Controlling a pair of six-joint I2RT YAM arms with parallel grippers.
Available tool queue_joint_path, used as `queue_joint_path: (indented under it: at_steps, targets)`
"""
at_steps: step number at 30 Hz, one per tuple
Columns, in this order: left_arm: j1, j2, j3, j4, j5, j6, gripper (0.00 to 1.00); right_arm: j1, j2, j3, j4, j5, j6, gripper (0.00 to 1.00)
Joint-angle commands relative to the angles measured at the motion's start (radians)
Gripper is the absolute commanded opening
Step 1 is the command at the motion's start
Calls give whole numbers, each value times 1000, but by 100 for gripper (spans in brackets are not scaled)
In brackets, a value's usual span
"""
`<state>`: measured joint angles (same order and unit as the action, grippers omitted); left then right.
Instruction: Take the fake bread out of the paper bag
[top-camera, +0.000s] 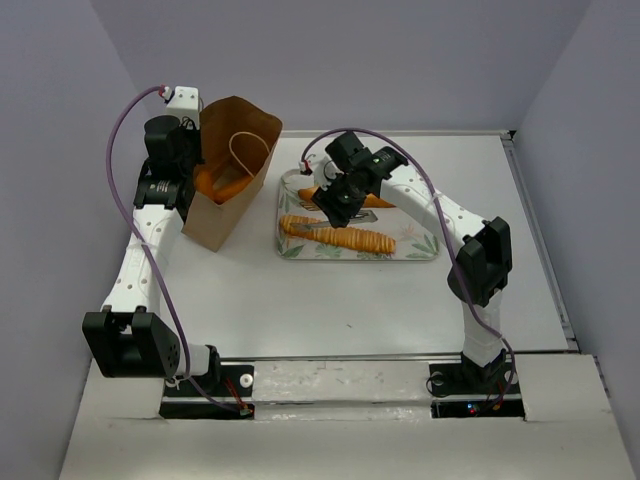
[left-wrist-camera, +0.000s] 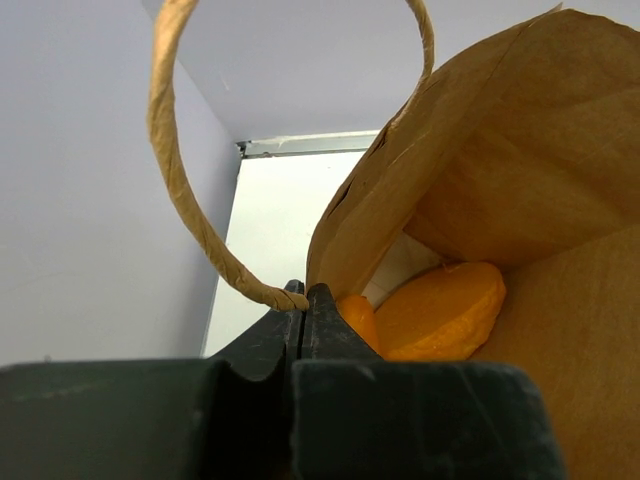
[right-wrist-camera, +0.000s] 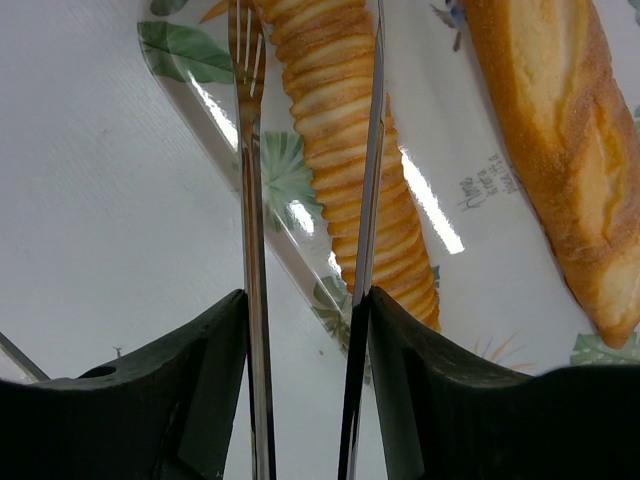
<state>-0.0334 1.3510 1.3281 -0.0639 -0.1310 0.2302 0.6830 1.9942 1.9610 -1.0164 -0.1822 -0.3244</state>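
Left gripper (left-wrist-camera: 303, 303): jaws pinched together on the rim of the tall brown kraft-paper bag (top-camera: 222, 215). Glossy orange oval loaf (left-wrist-camera: 445, 312) lies inside, just beyond them. Right gripper (right-wrist-camera: 312, 40): fingers apart over the ribbed golden stick loaf (top-camera: 340, 234) on the leaf-print tray (top-camera: 420, 250).

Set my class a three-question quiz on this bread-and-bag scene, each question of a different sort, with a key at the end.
1. True or false: the paper bag is empty.
2. How many loaves lie on the leaf-patterned tray? A) one B) two C) three
3. Fill in: the left hand is shut on the bag's ____.

Key
1. False: an orange loaf shows inside it.
2. B: the ribbed stick loaf and the baguette.
3. Rim, at the foot of the cord handle.
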Motion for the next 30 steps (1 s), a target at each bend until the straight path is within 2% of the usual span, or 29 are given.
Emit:
queue_joint_path:
  at_steps: [1,4,10,14,17,22,26,30]
  targets:
    - [-6,-35,-1,69,25,-6,0,13,-52,21,47,47,22,54]
    - [-8,-36,6,65,40,-3,0,13,-95,16,59,78,65,54]
    - [-45,-67,14,12,123,67,0,-19,-317,-11,99,165,186,54]
    - [-86,-90,-30,9,117,121,0,-19,-406,-28,99,279,238,54]
    - [-120,-118,-81,7,108,159,0,-19,-460,27,105,323,254,53]
    - [-213,-167,-150,6,90,198,0,-19,-482,78,153,193,242,52]
    - [-278,-188,-199,6,51,199,0,12,-468,10,203,60,251,51]
    - [-290,-194,-221,4,21,173,0,21,-480,-95,280,-60,291,51]
